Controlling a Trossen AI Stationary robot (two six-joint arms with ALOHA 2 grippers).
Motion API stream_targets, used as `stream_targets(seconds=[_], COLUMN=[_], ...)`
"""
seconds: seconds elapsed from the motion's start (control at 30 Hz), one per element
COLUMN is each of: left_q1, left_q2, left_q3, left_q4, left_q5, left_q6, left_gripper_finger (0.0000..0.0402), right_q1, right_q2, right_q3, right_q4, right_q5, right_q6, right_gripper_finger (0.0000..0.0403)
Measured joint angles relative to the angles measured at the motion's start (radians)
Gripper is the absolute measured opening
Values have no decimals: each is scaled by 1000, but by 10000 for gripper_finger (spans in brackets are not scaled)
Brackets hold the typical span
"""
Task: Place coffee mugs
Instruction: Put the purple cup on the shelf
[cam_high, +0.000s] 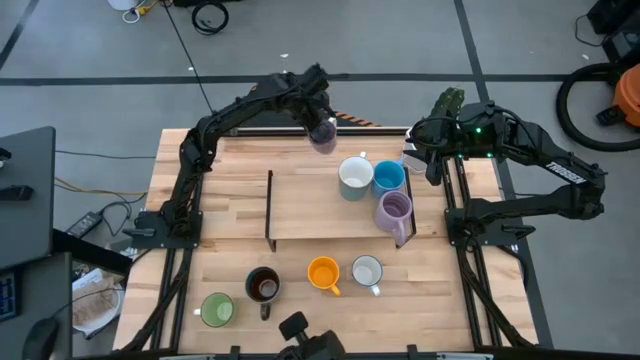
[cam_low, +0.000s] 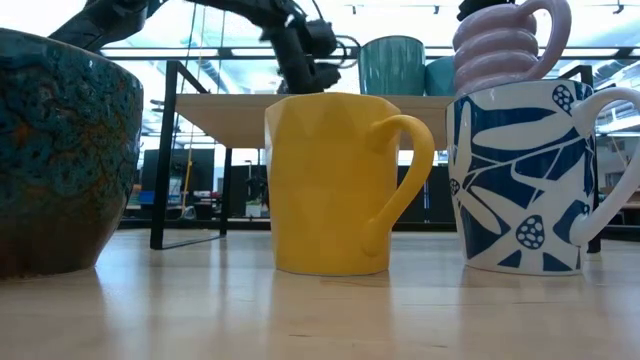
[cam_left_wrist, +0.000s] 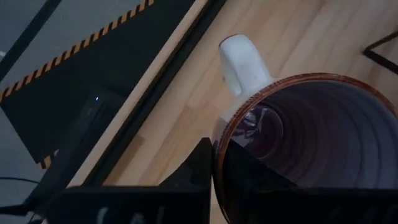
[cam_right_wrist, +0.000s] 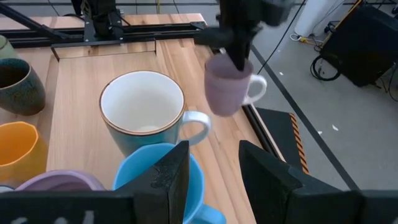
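My left gripper (cam_high: 322, 124) is over the table's far edge, shut on a lavender mug (cam_right_wrist: 225, 92) with a white handle (cam_left_wrist: 239, 61). On a raised wooden shelf (cam_high: 300, 205) stand a white-and-teal mug (cam_high: 355, 178), a blue mug (cam_high: 388, 177) and a ribbed lavender mug (cam_high: 393, 210). On the table in front of it stand an orange mug (cam_high: 323, 272), a white patterned mug (cam_high: 367, 272), a dark mug (cam_high: 263, 286) and a green mug (cam_high: 217, 310). My right gripper (cam_right_wrist: 211, 180) stays open above the shelf's right end, holding nothing. My left gripper holds the lavender mug by its rim (cam_left_wrist: 217, 146), on the side next to the handle. One finger (cam_left_wrist: 193, 171) is outside the wall and the other is inside the cup. The fingers come from above, slanting down. The mug hangs upright below them, clear of the table.
A green cactus in a planter (cam_high: 447, 100) stands at the far right corner, beside the right arm. The shelf stands on thin black legs (cam_low: 160, 160). A black strip with hazard stripes (cam_left_wrist: 99, 68) runs along the table's far edge. Bare wood lies left of the shelf.
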Motion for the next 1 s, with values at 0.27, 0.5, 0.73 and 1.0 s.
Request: stream_targets(seconds=[0.27,0.5,0.73,1.0], left_q1=[-23,-46,-69,-99], left_q2=[-28,-38,-77,-111], left_q3=[71,76,82,81], left_q4=[-217,-296,-316,-339], left_q5=[-52,-69,-67,13], left_q6=[-35,-79,-100,-199], left_gripper_finger=[21,21,21,22], right_q1=[0,0,0,0], right_q2=[0,0,0,0], right_q3=[0,1,1,1], right_q4=[29,87,92,92], right_q5=[0,-19,-20,-22], right_q6=[-49,-56,-76,-90], right_gripper_finger=[146,146,146,146])
